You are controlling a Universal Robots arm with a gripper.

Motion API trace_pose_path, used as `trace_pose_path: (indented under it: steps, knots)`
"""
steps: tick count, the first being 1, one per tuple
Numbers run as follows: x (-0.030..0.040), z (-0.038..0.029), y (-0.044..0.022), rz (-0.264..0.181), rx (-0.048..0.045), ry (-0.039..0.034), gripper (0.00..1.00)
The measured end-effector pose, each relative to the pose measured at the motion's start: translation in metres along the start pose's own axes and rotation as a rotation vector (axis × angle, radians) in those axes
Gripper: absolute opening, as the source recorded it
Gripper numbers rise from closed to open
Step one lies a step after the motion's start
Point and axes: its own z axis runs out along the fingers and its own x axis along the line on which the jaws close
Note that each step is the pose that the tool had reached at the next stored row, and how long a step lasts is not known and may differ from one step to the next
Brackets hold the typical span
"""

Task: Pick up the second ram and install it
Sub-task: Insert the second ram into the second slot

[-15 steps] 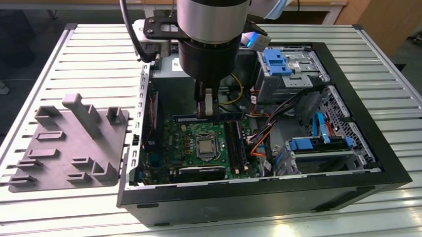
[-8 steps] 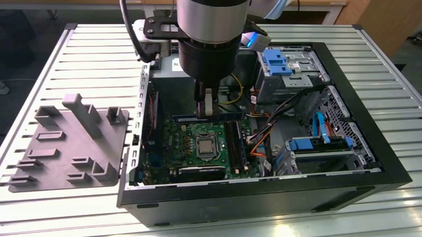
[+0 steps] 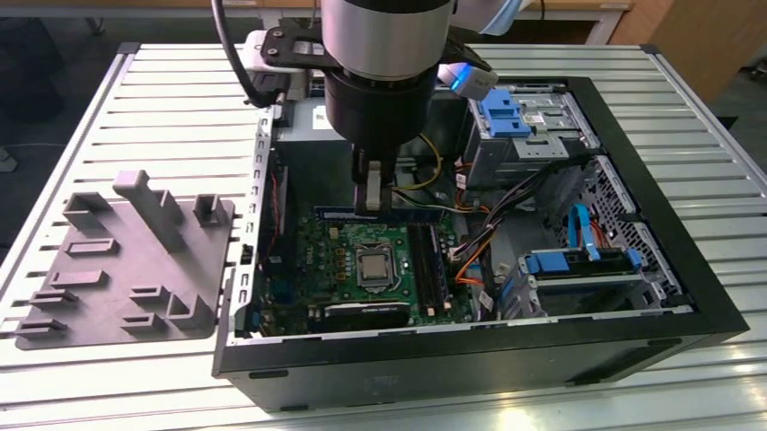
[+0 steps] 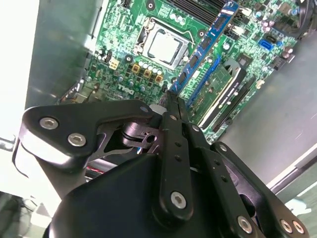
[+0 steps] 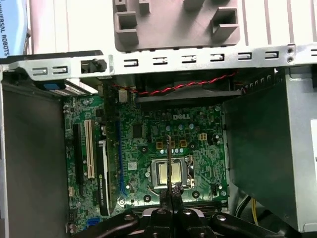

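The second ram point(image 4: 208, 42) is showing blue with dark chips; the motherboard point(image 3: 323, 251) is showing green, its processor point(image 3: 374, 267) silver, the case point(image 3: 480, 359) black, the ribbed surface point(image 3: 180, 108) white.

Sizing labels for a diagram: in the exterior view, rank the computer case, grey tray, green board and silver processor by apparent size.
1. Computer case
2. Grey tray and green board: similar, and the board is partly hidden, so they are unranked
3. Silver processor

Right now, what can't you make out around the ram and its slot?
- Second wrist view: the second ram is held in the air across the slots, not seated, and covers part of them; the gripper hides its near end.
- First wrist view: the second ram is edge-on, so its chips cannot be told.
- Exterior view: slot latches on the motherboard are too small; the arm hides what lies behind it.
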Motion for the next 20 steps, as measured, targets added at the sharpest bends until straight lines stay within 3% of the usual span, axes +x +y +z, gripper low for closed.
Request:
trace_pose_path:
  steps: [10,20]
  knots:
    - [0.0000,0.0003,0.0000,0.133,0.0037,-0.0053,0.11]
    - [0.0000,0.0005,0.0000,0.192,0.0054,-0.0077,0.11]
